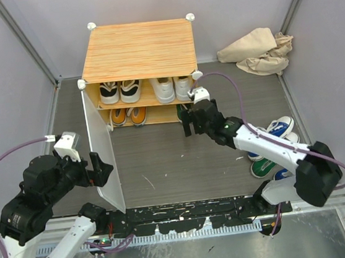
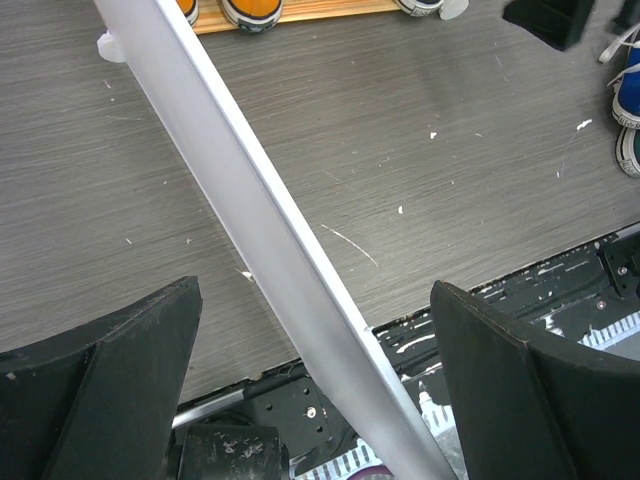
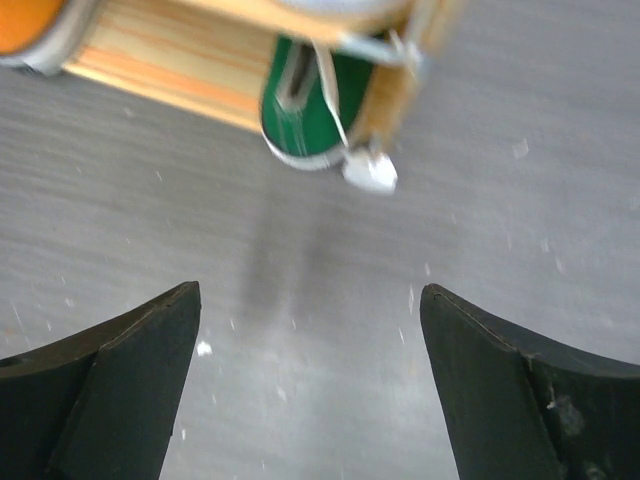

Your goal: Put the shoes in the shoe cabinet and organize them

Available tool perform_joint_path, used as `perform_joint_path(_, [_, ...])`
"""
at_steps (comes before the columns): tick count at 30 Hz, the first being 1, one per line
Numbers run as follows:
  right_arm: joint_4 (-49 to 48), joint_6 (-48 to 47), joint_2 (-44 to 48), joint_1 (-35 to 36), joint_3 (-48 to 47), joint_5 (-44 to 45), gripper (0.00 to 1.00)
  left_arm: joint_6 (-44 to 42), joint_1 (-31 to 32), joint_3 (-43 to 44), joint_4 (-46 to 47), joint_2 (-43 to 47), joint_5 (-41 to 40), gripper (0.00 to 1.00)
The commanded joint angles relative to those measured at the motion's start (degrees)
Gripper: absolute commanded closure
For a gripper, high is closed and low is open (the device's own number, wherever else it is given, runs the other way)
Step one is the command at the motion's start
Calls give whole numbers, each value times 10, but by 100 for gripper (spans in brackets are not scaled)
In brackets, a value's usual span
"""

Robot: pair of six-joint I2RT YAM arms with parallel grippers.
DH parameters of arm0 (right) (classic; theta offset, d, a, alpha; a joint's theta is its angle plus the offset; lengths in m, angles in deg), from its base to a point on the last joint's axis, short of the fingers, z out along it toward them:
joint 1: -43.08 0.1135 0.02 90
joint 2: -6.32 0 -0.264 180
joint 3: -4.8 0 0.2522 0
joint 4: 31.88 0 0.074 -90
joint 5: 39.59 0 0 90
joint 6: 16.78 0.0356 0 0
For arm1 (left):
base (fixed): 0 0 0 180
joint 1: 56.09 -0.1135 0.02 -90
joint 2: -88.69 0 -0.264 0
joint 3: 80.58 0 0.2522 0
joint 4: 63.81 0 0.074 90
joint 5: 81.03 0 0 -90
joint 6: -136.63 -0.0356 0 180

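Big picture first: the shoe cabinet (image 1: pixel 139 52) stands at the back of the table (image 1: pixel 157 162), its white door (image 1: pixel 104 155) swung out toward the arms. From above, a black-and-white pair (image 1: pixel 119 91) and a white pair (image 1: pixel 172 88) fill the upper shelf, with an orange pair (image 1: pixel 127 116) below. The left gripper (image 2: pixel 315 300) is at the door's free edge, and its wrist view shows the fingers spread wide, the edge passing between them unclamped. The right gripper (image 3: pixel 310 300), wide open and empty, hovers before the lower right corner. Only its own camera clearly catches the green shoe (image 3: pixel 300 120) on the lower shelf. Loose shoes (image 1: pixel 281 126) lie at the right.
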Motion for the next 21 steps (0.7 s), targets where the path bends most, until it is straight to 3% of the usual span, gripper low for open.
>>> perform_joint_path(1, [202, 110, 79, 1, 21, 39, 4, -8, -2, -13, 28, 7, -21, 2])
perform_joint_path(4, [367, 224, 126, -2, -2, 151, 0, -8, -3, -14, 27, 17, -17, 2])
perform_joint_path(9, [551, 331, 183, -21, -35, 235, 0, -15, -2, -15, 30, 28, -4, 2])
perform_joint_path(14, [563, 338, 192, -115, -1, 195, 0, -24, -3, -16, 34, 31, 4, 2])
perform_joint_path(21, [474, 331, 206, -200, 57, 137, 2, -27, -3, -16, 33, 37, 10, 2])
